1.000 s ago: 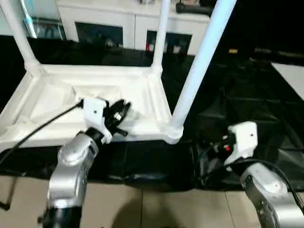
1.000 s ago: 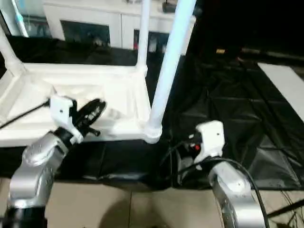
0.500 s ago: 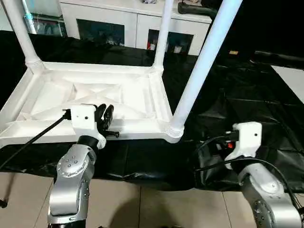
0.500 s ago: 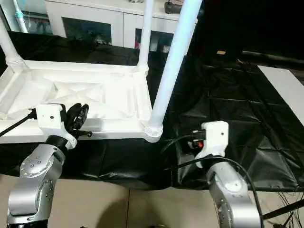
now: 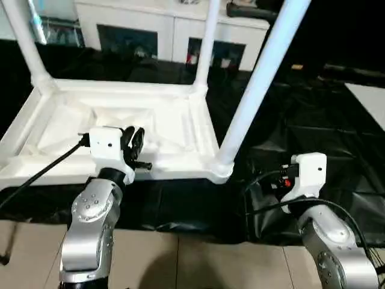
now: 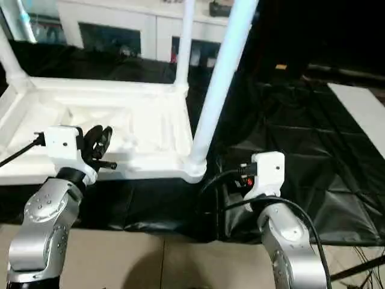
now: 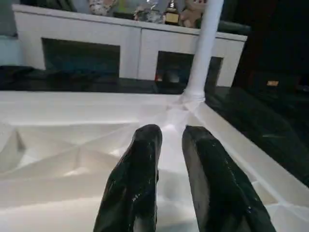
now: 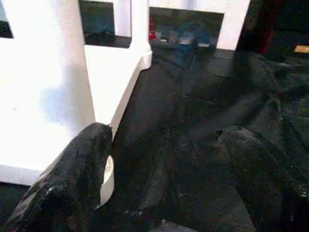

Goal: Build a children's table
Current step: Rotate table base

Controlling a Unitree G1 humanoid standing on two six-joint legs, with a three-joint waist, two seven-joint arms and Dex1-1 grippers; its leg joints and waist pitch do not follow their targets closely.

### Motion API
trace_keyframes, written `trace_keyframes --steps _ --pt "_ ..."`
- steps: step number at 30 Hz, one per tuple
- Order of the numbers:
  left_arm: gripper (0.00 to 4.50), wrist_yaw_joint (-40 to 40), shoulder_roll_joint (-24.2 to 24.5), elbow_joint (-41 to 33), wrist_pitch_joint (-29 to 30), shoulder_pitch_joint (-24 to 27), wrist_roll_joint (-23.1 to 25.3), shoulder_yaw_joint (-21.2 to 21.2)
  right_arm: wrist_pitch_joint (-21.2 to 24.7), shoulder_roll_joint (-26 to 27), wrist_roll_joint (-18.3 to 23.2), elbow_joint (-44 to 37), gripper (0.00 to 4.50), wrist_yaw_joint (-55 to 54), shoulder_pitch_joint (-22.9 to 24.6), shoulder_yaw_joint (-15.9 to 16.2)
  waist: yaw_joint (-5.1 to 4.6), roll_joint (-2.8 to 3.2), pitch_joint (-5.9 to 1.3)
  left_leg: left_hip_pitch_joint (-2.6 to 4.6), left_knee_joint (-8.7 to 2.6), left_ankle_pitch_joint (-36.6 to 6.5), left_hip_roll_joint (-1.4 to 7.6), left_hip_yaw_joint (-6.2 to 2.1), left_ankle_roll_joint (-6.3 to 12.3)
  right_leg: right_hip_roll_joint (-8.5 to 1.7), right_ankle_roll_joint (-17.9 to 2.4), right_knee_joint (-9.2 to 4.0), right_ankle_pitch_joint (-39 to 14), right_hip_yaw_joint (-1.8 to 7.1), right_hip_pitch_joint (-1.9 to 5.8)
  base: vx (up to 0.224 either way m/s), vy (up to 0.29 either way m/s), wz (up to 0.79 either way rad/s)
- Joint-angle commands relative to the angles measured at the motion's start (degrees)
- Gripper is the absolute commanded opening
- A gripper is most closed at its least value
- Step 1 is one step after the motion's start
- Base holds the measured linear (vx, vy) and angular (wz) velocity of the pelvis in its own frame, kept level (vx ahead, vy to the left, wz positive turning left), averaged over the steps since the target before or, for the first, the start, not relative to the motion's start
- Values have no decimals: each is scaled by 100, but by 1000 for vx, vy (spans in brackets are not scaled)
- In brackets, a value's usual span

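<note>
The children's table lies upside down: a white ribbed tabletop [image 5: 66, 120] on a black sheet, with three white legs standing up in corner sockets. They are the far left leg [image 5: 24, 42], the far right leg [image 5: 204, 42] and the near right leg [image 5: 258, 84]. My left gripper [image 5: 133, 136] hovers over the tabletop's near rim, its fingers [image 7: 140, 164] a narrow gap apart with nothing between them. My right gripper [image 8: 166, 140] is low beside the near right leg [image 8: 53, 72], open wide and empty, over the black sheet.
A white cabinet [image 5: 174, 30] with glass doors stands behind the table. Crinkled black sheeting [image 5: 313, 120] covers the ground to the right, with a white board [image 5: 370, 96] at its far right edge. Beige floor tiles [image 5: 198, 265] lie in front.
My left gripper has turned slightly and moved a little to the left. The head camera has shifted slightly. The right arm has hardly moved.
</note>
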Motion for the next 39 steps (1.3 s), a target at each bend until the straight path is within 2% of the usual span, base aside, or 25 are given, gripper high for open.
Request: trace_keyframes --steps 1,2,3,4,5,6,7,8,9,10,13,15,16,17,18,20,22,23,25,27,28,30,32,36,39 --pt "110 0 8 -35 86 -57 8 -165 167 -21 61 -21 389 3 -45 -65 -40 77 -180 203 -487 -3418 126 -100 98 -138 -326 -630 -3918 16 51 0 0 0" --pt "110 3 12 -39 90 -57 8 -171 196 -15 86 -22 389 11 -43 -66 -36 186 -210 915 -338 -3712 282 80 -253 116 -610 -573 -3485 43 -424 27 -13 -28" --pt "110 10 18 -43 99 -61 7 -178 227 -24 85 -22 389 14 -38 -54 -137 102 -124 820 -466 -3795 348 36 -245 178 -669 -475 -3076 -33 -367 27 -13 -28" --pt "110 17 24 -42 103 -65 5 -185 203 -35 63 -16 389 17 -34 -45 -90 126 -128 846 -548 -3959 489 79 -225 126 -852 -339 -2697 -88 -323 48 -10 -64" --pt "110 19 30 -38 103 -68 6 -188 164 -29 59 -6 389 18 -34 -47 -96 132 -145 833 -569 -3893 466 141 -190 57 -1007 -278 -2505 -78 -265 77 9 -81" --pt "110 18 37 -40 104 -69 3 -190 140 -36 33 -4 389 11 -34 -38 -93 117 -151 640 -530 -3661 297 194 -135 -31 -1089 -349 -2647 22 -86 77 9 -81" --pt "110 18 37 -40 104 -69 3 -190 140 -36 33 -4 389 11 -34 -38 -103 99 -190 568 -478 -3419 205 231 -158 -63 -1130 -376 -2760 115 -7 105 12 -81" --pt "110 20 48 -34 103 -72 0 -192 95 -56 -1 3 389 28 -33 -15 47 81 -329 29 -420 -2321 3 114 125 -320 -948 -414 -2875 334 563 98 5 -50" --pt "110 21 54 -29 102 -75 -1 -193 80 -67 -14 7 389 40 -35 -2 31 15 -358 -67 -334 -1861 -64 67 244 -346 -954 -410 -2794 414 647 164 -13 -55" --pt "110 22 65 -26 101 -79 -9 -196 78 -81 -23 16 389 46 -42 10 85 20 -415 -154 -180 -787 -171 -35 504 -310 -1351 -369 -2183 526 792 104 -19 -17" --pt "110 28 100 -27 108 -89 -18 -204 101 -107 -45 39 389 55 -64 26 94 38 -430 -15 -192 -145 -220 -60 785 -106 -2171 -225 -745 475 740 120 -18 7" --pt "110 64 128 -42 128 -77 -20 -199 118 -174 -80 57 389 131 -70 82 50 98 -447 252 -262 743 -130 -94 1330 78 -2559 52 641 268 536 53 2 8" --pt "110 74 136 -45 136 -73 -20 -198 116 -194 -88 62 389 157 -71 99 41 115 -456 298 -246 1123 -101 -133 1516 80 -2545 116 873 225 479 90 23 10" --pt "110 49 151 -58 93 -47 -38 -191 111 -213 -79 67 389 198 -74 114 28 87 -472 448 -160 1894 -72 -169 1874 70 -2479 194 1318 184 300 88 36 12" --pt "110 30 173 -68 103 -25 -39 -190 110 -237 -66 71 389 242 -78 125 35 9 -456 405 -77 2537 -134 -159 2029 5 -2400 255 1915 275 284 88 36 12" --pt "110 -6 248 -52 175 3 -31 -200 95 -301 -54 82 389 341 -80 149 95 -5 -441 262 -44 2815 -91 -186 1894 -110 -2155 301 2351 395 317 29 22 8" --pt "110 -243 430 14 46 41 -135 -165 82 -403 -29 104 389 475 -94 152 71 -20 -473 262 1 3337 -64 -247 1441 -32 -1683 305 2458 401 258 2 29 7" --pt "110 -443 562 62 17 43 -223 -148 98 -444 25 114 389 545 -110 124 62 -19 -460 240 -14 3244 -73 -253 1325 -18 -1582 291 2311 395 249 0 0 0" --pt "110 -769 822 194 17 4 -304 -149 105 -514 93 139 389 640 -142 80 55 9 -406 238 -97 2356 -19 -249 1105 -51 -1423 171 1238 350 189 -42 4 -1" --pt "110 -891 929 283 72 -43 -329 -148 103 -539 98 167 389 658 -172 69 57 14 -278 174 -236 390 97 -200 797 -131 -1341 0 -534 362 182 -160 -6 -1" --pt "110 -1333 1224 429 208 -160 -403 -292 80 -587 81 255 389 683 -251 49 65 46 -212 154 -302 -592 114 -187 495 -143 -1220 -87 -1430 369 167 -157 -11 1" --pt "110 -1883 1486 372 334 -189 -520 -568 55 -623 71 323 389 707 -307 30 77 38 -207 187 -343 -1397 96 -199 140 -149 -962 -149 -2211 391 107 -126 -32 2" --pt "110 -2082 1510 256 586 -199 -647 -749 31 -643 42 377 389 717 -362 38 71 92 -193 161 -356 -1569 109 -187 -54 -136 -904 -169 -2173 398 71 -102 -38 3" --pt "110 -2207 1523 425 636 -342 -588 -1061 44 -706 53 435 389 863 -432 110 106 16 -228 36 -330 -1344 80 -188 -36 -153 -836 -175 -2295 431 120 -54 -24 2" --pt "110 -2708 1819 688 947 -554 -477 -1535 88 -824 118 461 389 1100 -471 195 117 34 -224 26 -324 -1319 63 -172 -40 -130 -686 -208 -2592 418 67 0 0 0"
